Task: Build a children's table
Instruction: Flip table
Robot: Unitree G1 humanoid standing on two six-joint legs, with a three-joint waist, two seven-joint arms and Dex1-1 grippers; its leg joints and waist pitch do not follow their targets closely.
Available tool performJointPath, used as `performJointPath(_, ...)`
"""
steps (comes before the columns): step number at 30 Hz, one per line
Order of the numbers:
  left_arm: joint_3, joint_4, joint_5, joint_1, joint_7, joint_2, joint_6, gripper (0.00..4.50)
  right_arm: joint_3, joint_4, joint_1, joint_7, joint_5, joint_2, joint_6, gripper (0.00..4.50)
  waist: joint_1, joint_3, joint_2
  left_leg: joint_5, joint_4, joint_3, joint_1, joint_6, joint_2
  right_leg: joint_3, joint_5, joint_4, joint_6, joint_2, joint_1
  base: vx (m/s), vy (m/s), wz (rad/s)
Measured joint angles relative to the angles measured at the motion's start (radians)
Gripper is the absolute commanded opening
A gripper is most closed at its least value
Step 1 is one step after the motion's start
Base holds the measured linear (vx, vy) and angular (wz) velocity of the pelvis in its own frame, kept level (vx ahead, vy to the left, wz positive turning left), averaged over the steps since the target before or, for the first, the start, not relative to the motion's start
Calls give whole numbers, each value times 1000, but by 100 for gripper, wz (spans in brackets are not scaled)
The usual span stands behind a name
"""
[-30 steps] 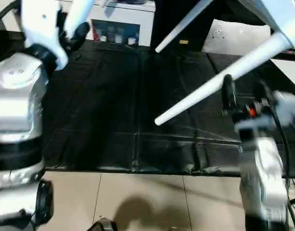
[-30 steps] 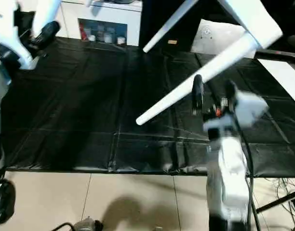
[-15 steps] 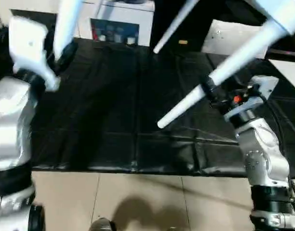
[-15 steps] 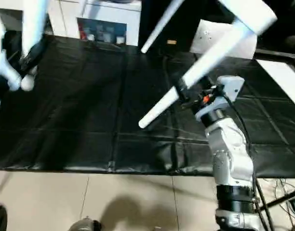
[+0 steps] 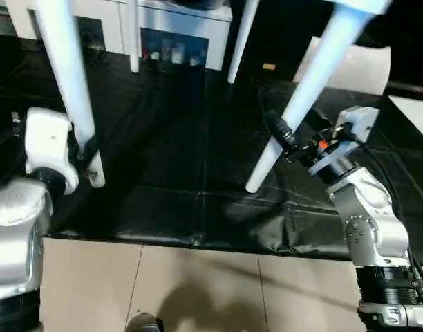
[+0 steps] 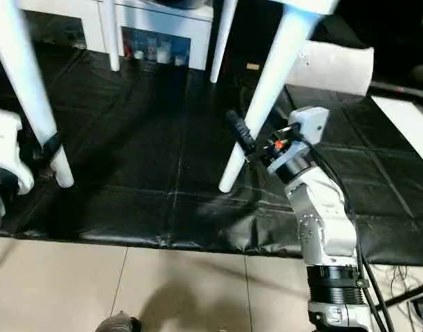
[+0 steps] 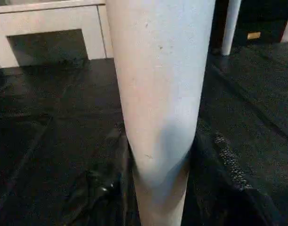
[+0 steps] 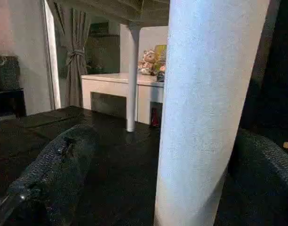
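A beige tiled floor (image 5: 198, 290) fills the nearest part of the scene, and beyond it lies a black mat (image 5: 177, 159) with creases and a rumpled front edge. On the left, the robot's silver left forearm ends in a white wrist housing, and the left gripper (image 5: 87, 153) has its black fingers closed around the lower end of a white table leg (image 5: 68, 83), just above the foot, which is close to the mat. In the left wrist view this near-left leg (image 7: 158, 94) rises between the dark fingers, pressed on both sides. On the right, the right gripper (image 6: 256, 149) has its black fingers spread wide on either side of a second white leg (image 6: 263, 97), which slopes down to an end just above the mat. In the right wrist view that leg (image 8: 205, 117) stands between the two textured black fingers (image 8: 54, 165) with gaps on both sides, so it is straddled and not squeezed. Farther back, two more white legs (image 5: 133, 34) reach down to the mat's far side. The underside of the tabletop (image 8: 120, 8) shows overhead in the right wrist view, so the table stands legs down. Behind it are a low white cabinet (image 5: 180, 31) and a white sheet (image 6: 336, 68) lying on the right.
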Motion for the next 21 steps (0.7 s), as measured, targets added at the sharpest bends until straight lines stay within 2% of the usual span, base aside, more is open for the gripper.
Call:
performJointPath(4,-10,57,-1,-10,-4,11,-66,156,2,-12,15,-16,-1,14,-1,450,1,-3,-4,0,-1,0,0,0,0,0,1,1,2,0,1,0,0,0)
performJointPath(7,-10,113,-3,-28,-19,22,-116,156,12,-52,65,-41,-12,35,-10,450,4,-3,-5,0,-1,-1,2,0,1,-1,1,1,3,1,0,0,0,0)
performJointPath(8,-5,120,-10,-25,-21,22,-130,212,25,-71,105,-50,-31,39,-24,450,4,-3,-5,0,-2,-1,3,0,1,0,1,0,3,1,0,0,0,0)
performJointPath(10,10,118,-17,-8,-21,23,-149,226,42,-83,156,-61,-50,44,-30,450,0,-3,-4,0,-2,0,3,0,1,0,1,-1,2,1,0,0,0,0)
performJointPath(13,44,86,-43,71,-29,10,-162,234,56,-114,242,-61,-54,76,-31,450,-12,-3,2,0,-3,0,2,0,0,1,2,-1,2,1,0,0,0,0)
performJointPath(14,60,74,-60,102,-31,0,-166,260,56,-126,269,-59,-47,77,-33,450,-14,-3,5,0,-3,0,2,0,0,1,2,-1,2,1,0,0,0,0)
performJointPath(15,85,43,-84,168,-37,-17,-183,266,57,-149,313,-53,-37,80,-50,450,-16,-4,7,0,-4,0,2,0,0,1,1,-2,2,1,1,0,0,0)
performJointPath(17,119,15,-119,255,-55,-45,-203,269,54,-170,381,-40,-31,80,-73,450,-19,-4,8,0,-6,-1,3,0,0,1,1,-3,3,2,0,0,0,0)
performJointPath(19,149,-9,-157,297,-66,-75,-222,292,55,-184,419,-34,-25,87,-85,450,-20,-3,10,0,-7,-2,4,0,0,0,0,-3,5,2,-1,0,0,0)
performJointPath(21,186,-98,-214,389,-82,-126,-265,309,55,-249,505,-35,-21,108,-118,450,-18,0,13,0,-9,-3,13,0,0,0,-1,-7,6,2,6,0,0,0)
